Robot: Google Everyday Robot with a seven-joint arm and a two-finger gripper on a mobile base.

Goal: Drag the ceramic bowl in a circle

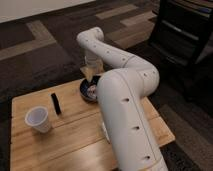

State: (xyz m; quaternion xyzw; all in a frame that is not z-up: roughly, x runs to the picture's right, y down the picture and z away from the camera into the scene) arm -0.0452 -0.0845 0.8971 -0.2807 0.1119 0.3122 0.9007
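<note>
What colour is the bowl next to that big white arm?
Dark blue outside, pale patterned inside; the camera view shows the bowl, with the tool above its far rim.

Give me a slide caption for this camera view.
Gripper above the ceramic bowl on the wooden table.

The pincer [93,75] is above the far rim of the bowl [88,90], near the far edge of the bench [75,132]. To the left of the bowl lies a black bar [56,103], just beside it, so the way to the left is narrow. Further left, near the left edge, stands a cup [38,119]. The thick white arm [125,115] covers the right side of the bowl and blocks that side. The front of the bench, between cup and arm, is bare wood.
</note>
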